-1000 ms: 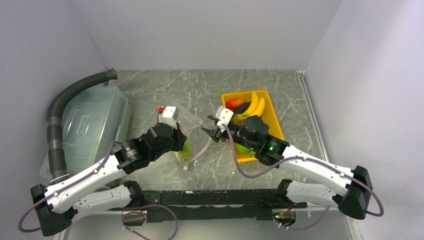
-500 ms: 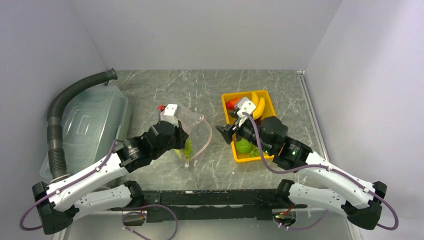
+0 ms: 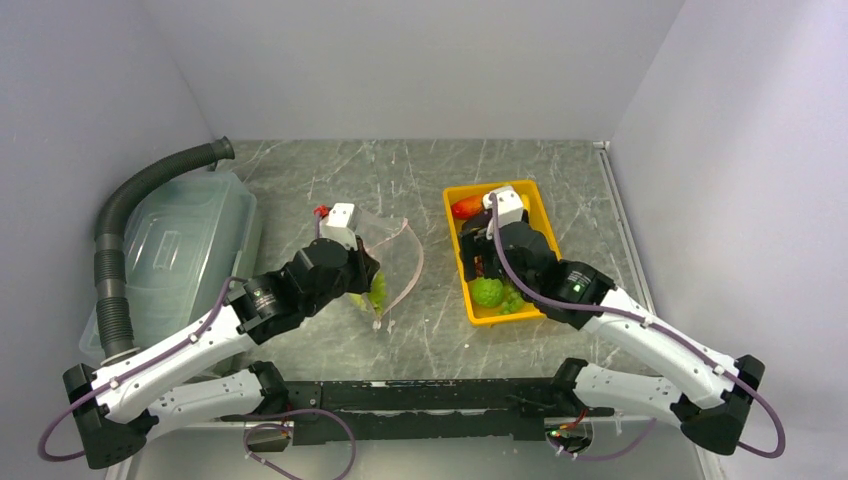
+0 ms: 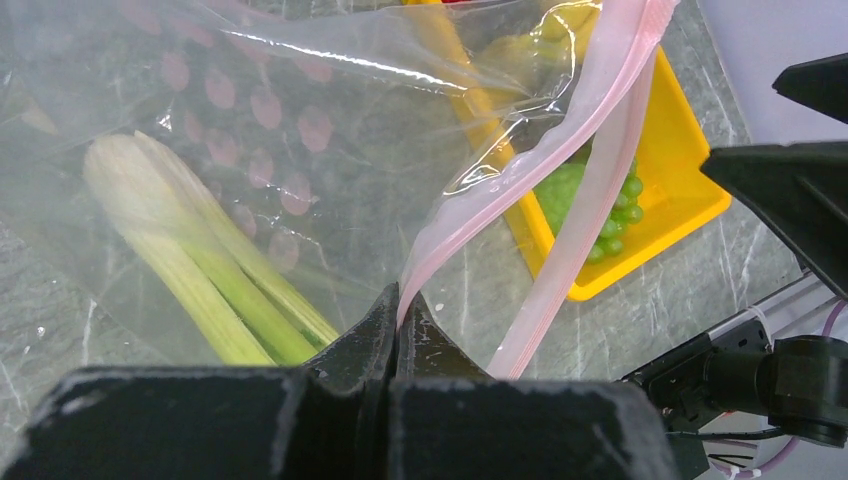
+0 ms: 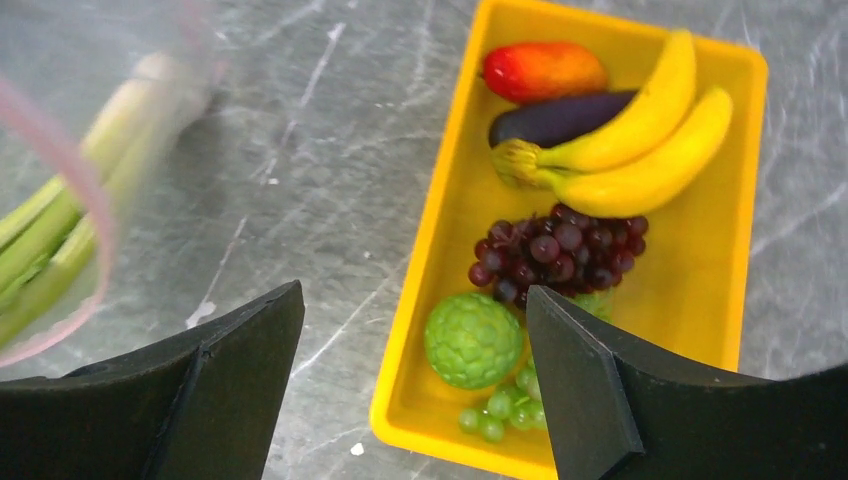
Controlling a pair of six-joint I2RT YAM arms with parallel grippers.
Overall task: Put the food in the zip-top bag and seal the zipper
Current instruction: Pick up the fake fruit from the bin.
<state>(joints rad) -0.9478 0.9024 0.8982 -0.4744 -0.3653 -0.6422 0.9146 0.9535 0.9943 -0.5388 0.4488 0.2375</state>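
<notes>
Your left gripper (image 4: 398,300) is pinching tight on the zipper (image 4: 585,215), the pale-pink strip that is running along the mouth of the zip-top bag (image 4: 300,120). The strip is disappearing between the closed fingers. The bag is sitting on the desk (image 3: 400,170) just beside the yellow tray (image 5: 700,270), on the long side facing your left arm, and its mouth is gaping toward the tray. The pale green leek (image 4: 200,260) is lying inside the bag, showing through the clear, pink-dotted plastic.

Your right gripper (image 5: 412,290) is hanging above the tray with its fingers spread wide and nothing between them.

The rest of the food is lying in the tray. The red-orange fruit (image 5: 545,70) is sitting at the tray's far end, with the purple eggplant (image 5: 560,118) just in front of it and touching the yellow bananas (image 5: 640,150). The dark grapes (image 5: 560,255) are resting mid-tray. The green round fruit (image 5: 472,340) and green grapes (image 5: 495,405) are filling the near end.

The desk is showing a grey-green marbled surface streaked with pale veins. Plain pale walls (image 3: 400,60) are closing it in behind and to both sides. Well beyond the bag from the tray, a translucent lidded bin (image 3: 180,250) is standing with a grey ribbed hose (image 3: 120,260) curving over it.
</notes>
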